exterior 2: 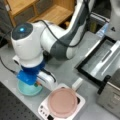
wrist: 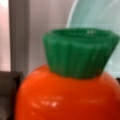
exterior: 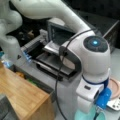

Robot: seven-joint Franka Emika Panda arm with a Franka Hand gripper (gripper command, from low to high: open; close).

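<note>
Orange toy carrot [wrist: 67, 95] hangs over the teal bowl [exterior 2: 26, 90].

so the bowl [exterior 2: 28, 90] sat near the table's [exterior 2: 65, 70] bottom-left edge in a front view, right under the arm's wrist, and the toy carrot [wrist: 67, 87] was just above it in the wrist view. Just right of the bowl sat the scale [exterior 2: 61, 105] with a plate [exterior 2: 62, 102] on it. The tray [exterior 2: 100, 62] lay toward the right edge, well apart from the bowl. The wooden shelf [exterior 2: 47, 12] stood behind the table's top edge
</note>
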